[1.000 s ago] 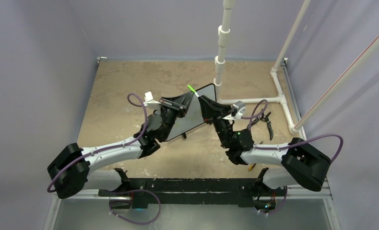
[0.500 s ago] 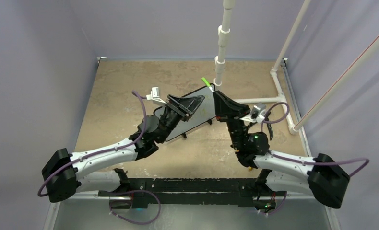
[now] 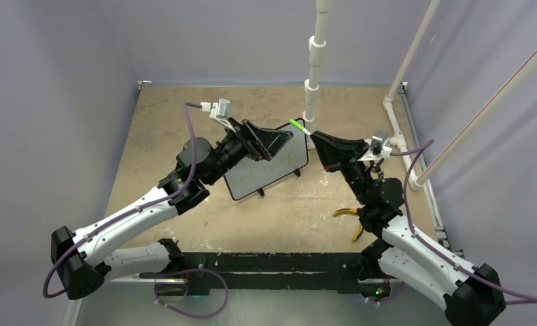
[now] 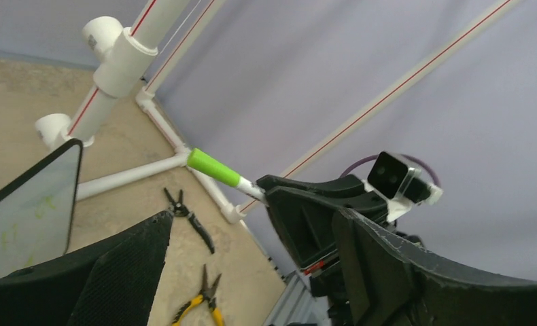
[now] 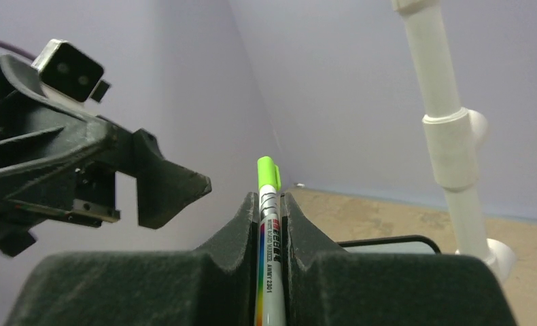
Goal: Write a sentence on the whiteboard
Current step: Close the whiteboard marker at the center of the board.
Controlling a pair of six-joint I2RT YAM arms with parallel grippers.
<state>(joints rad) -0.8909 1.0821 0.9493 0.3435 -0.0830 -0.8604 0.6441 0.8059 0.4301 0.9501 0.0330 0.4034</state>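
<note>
The whiteboard [image 3: 249,183], black-framed, stands tilted mid-table with the sentence [image 3: 274,165] in faint green across it. In the left wrist view its corner [image 4: 31,210] shows at the left. My left gripper [image 3: 279,139] hovers above the board's top edge, open and holding nothing; in its own view its fingers [image 4: 415,272] stand wide apart. My right gripper [image 3: 316,138] is shut on a green-capped marker [image 3: 297,125], just right of the board's upper corner. The marker's barrel [image 5: 268,238] sits pinched between the right pads, cap up.
A white PVC pipe frame [image 3: 313,68] rises at the back and runs along the right side [image 4: 116,180]. Black pliers [image 4: 187,219] and yellow-handled pliers [image 3: 347,214] lie on the table at the right. Purple walls enclose the table.
My left gripper opened and rose back-left. My right gripper carried the marker right, off the board.
</note>
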